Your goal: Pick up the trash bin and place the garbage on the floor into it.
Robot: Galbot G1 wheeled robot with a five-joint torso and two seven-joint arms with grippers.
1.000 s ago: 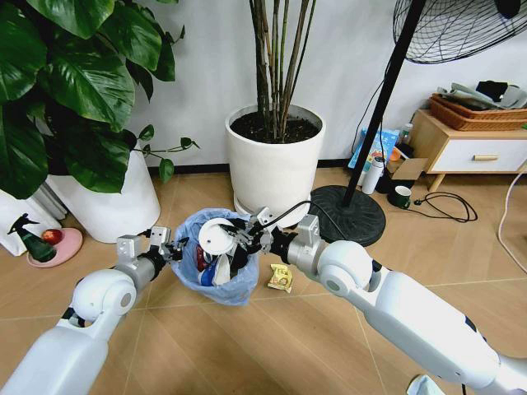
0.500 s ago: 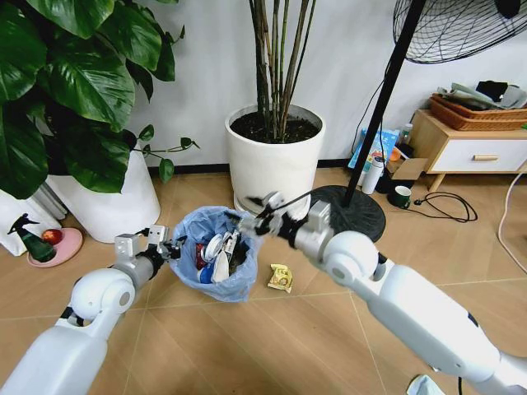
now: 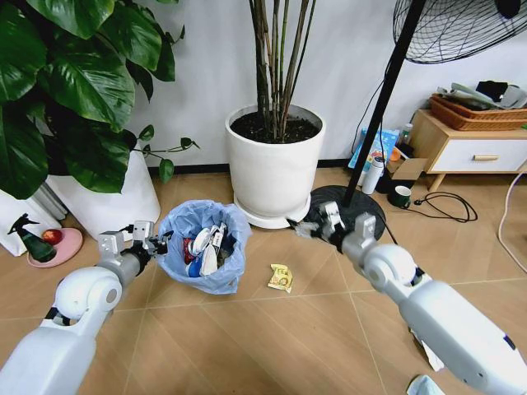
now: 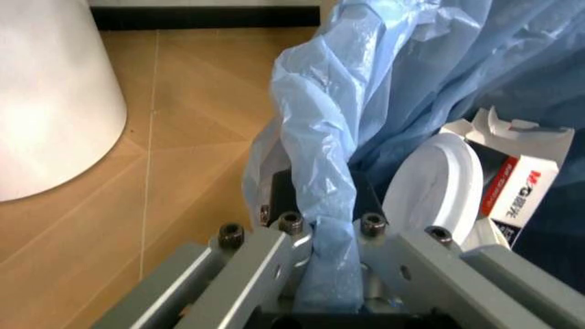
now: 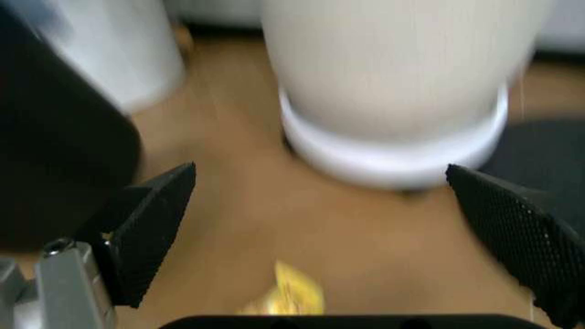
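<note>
Holding the trash bin (image 3: pixel 202 257) by its bag rim in clamped left gripper (image 3: pixel 156 243) jaws, partly filled, right gripper (image 3: pixel 317 224) jaws apart, yellow wrapper (image 3: pixel 281 277) left on the floor (image 3: pixel 272 337) just right.

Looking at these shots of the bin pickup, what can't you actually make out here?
- Print on the yellow wrapper on the floor: too small in the head view, blurred in the right wrist view.
- Bottom of the trash bin: hidden by the litter piled inside.
- Left gripper pad contact: the blue bag bunches over it in the left wrist view.
- Right gripper, open: each finger is cut off by that view's edges.
</note>
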